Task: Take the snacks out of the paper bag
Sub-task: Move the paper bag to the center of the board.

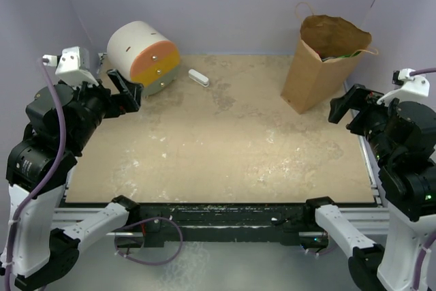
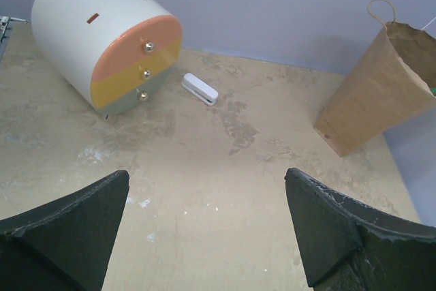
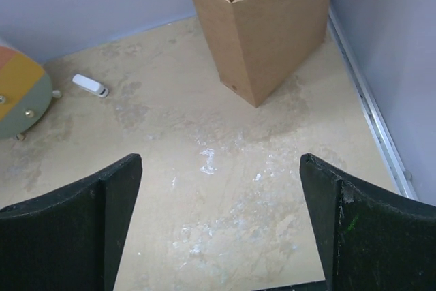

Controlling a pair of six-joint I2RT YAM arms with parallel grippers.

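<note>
The brown paper bag [image 1: 317,69] stands upright at the far right of the table, its mouth open and its handles up. It also shows in the left wrist view [image 2: 378,97] and in the right wrist view [image 3: 266,28]. Of the snacks a green sliver [image 1: 340,55] and a bit of red show at the bag's mouth; the others are mostly hidden inside. My left gripper [image 1: 127,93] is open and empty at the far left, above the table [image 2: 206,182]. My right gripper [image 1: 345,112] is open and empty just to the right of the bag, nearer to me [image 3: 221,165].
A white-and-orange cylinder [image 1: 144,56] with small knobs lies on its side at the far left. A small white bar-shaped object [image 1: 198,78] lies right of it. Lilac walls close in the back and both sides. A metal rail [image 3: 371,110] runs along the table's right edge.
</note>
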